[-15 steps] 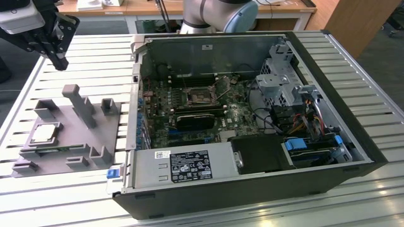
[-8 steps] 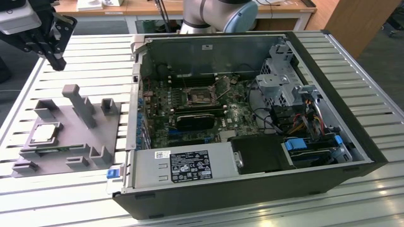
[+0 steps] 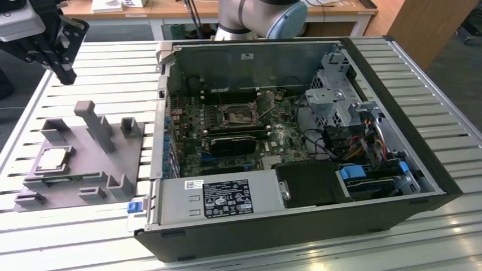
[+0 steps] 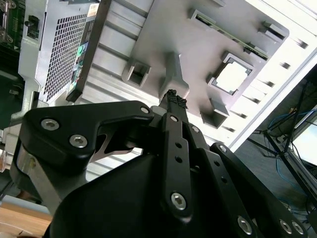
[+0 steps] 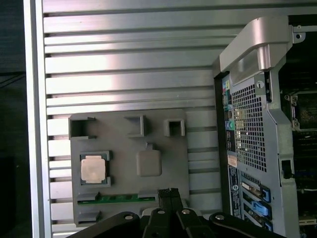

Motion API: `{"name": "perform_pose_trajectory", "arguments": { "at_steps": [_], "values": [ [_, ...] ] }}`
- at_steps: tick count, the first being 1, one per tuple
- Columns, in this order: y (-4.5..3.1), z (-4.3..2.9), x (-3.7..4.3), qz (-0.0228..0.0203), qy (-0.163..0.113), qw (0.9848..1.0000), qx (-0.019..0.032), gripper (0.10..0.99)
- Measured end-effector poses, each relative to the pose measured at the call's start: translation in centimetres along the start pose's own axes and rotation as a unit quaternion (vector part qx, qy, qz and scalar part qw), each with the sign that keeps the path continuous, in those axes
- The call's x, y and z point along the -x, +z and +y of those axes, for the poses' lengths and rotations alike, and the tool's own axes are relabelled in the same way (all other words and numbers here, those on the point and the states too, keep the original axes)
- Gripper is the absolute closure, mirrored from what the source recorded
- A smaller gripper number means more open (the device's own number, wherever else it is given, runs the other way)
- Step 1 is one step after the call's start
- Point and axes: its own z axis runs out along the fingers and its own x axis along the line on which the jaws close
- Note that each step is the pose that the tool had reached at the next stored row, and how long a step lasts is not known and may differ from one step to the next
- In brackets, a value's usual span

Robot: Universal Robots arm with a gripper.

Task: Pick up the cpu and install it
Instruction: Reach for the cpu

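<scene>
The slatted table (image 3: 421, 73) carries the opened computer case (image 3: 301, 234). The case lies on its side so the motherboard's socket (image 3: 239, 114) faces up, presumably for access from above. Beside it, on the exterior view's left, the grey fixture (image 3: 113, 164) holds parts in moulded recesses. The cpu (image 3: 54, 159) lies flat in one recess, metal plate upward, likely so its edges can be gripped. The gripper (image 3: 66, 76) hangs over the fixture's side of the table, well above the cpu. It points downward, fingers pressed together on nothing.

cpu (image 3: 54, 159) on fixture (image 3: 124, 161) | fixture at exterior view's left of case (image 3: 249, 56) | pincer (image 3: 66, 78) above fixture, apart
</scene>
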Motion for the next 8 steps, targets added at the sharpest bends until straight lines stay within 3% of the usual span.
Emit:
{"name": "perform_pose_trajectory", "arguments": {
  "at_steps": [8],
  "values": [
    [0.02,-0.03,-0.33,0.0000,0.000,1.0000,0.0000,0.980]
  ]
}}
